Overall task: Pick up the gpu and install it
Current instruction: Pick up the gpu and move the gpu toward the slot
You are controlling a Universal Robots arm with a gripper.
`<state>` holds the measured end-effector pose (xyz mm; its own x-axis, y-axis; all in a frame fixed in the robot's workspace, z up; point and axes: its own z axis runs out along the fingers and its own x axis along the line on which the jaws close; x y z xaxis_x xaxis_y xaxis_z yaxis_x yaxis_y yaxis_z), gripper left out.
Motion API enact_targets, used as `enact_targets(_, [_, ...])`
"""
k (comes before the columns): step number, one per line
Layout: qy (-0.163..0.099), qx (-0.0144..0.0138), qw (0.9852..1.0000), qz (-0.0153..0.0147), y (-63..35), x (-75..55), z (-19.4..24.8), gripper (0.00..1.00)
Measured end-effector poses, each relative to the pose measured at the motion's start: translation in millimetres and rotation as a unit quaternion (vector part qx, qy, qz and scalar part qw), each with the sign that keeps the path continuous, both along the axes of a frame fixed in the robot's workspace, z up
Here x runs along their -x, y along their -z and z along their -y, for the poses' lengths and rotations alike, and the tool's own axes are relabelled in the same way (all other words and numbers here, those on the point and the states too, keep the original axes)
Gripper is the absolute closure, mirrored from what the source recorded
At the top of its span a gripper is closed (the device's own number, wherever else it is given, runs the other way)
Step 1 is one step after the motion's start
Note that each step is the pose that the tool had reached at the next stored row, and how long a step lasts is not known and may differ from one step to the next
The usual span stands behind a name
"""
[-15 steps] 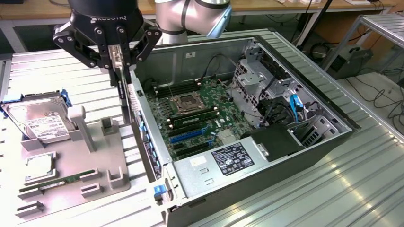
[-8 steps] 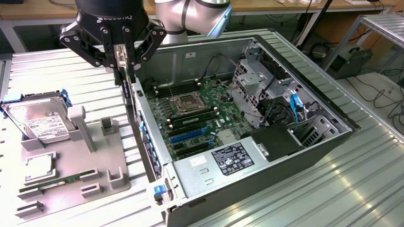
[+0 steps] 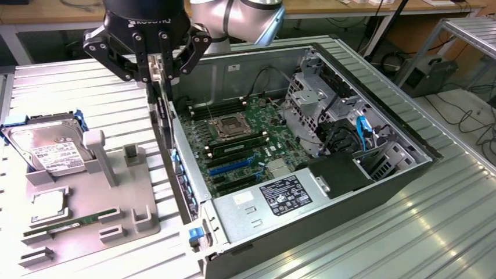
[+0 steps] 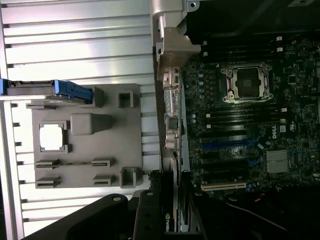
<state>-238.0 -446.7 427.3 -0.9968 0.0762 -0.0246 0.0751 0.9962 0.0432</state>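
My gripper (image 3: 159, 74) hangs over the left wall of the open computer case (image 3: 403, 174), shut on the gpu (image 3: 160, 116). The gpu is a slim black card that hangs edge-on below the fingers, just outside the case wall on the exterior view's left. In the wrist view the gpu (image 4: 170, 125) runs away from my gripper (image 4: 169, 221), with its silver bracket along the case edge and a green logo near the fingers. The motherboard (image 3: 240, 145) lies inside the case, and its blue expansion slots (image 3: 231, 167) are bare.
A grey holder tray (image 3: 85, 197) on the exterior view's left carries a hard drive (image 3: 43, 148), a processor chip (image 3: 48, 203) and a green RAM stick (image 3: 66, 225). Drive cages and cables (image 3: 341, 116) fill the case's far end. A slatted metal table (image 3: 372, 244) surrounds everything.
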Motion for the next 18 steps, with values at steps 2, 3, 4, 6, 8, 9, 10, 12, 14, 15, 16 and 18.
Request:
enact_targets(2, [0.0, 0.0, 1.0, 0.0, 0.0, -2.9, 0.0, 0.74])
enact_targets(3, [0.0, 0.0, 1.0, 0.0, 0.0, -4.2, 0.0, 0.74])
enact_targets(4, [0.0, 0.0, 1.0, 0.0, 0.0, -5.9, 0.0, 0.74])
enact_targets(6, [0.0, 0.0001, 1.0, 0.0, 0.0, -8.6, 0.0, 0.74])
enact_targets(8, [0.0, 0.0001, 1.0, 0.0, 0.0, -10.6, 0.0, 0.74])
enact_targets(9, [0.0, 0.0001, 1.0, 0.0, 0.0, -11.7, 0.0, 0.74])
enact_targets(10, [0.0, 0.0001, 1.0, 0.0, 0.1, -12.8, 0.0, 0.74])
enact_targets(12, [0.0, 0.0001, 1.0, 0.0, 0.0, -14.9, 0.0, 0.74])
enact_targets(14, [0.0, 0.0002, 1.0, 0.0, 0.1, -17.3, 0.0, 0.74])
enact_targets(15, [0.0, 0.0002, 1.0, 0.0, 0.1, -18.3, 0.0, 0.74])
enact_targets(16, [0.0, 0.0002, 1.0, 0.0, 0.1, -19.4, 0.0, 0.74])
enact_targets(18, [0.0, 0.0002, 1.0, 0.0, 0.1, -22.1, 0.0, 0.74])
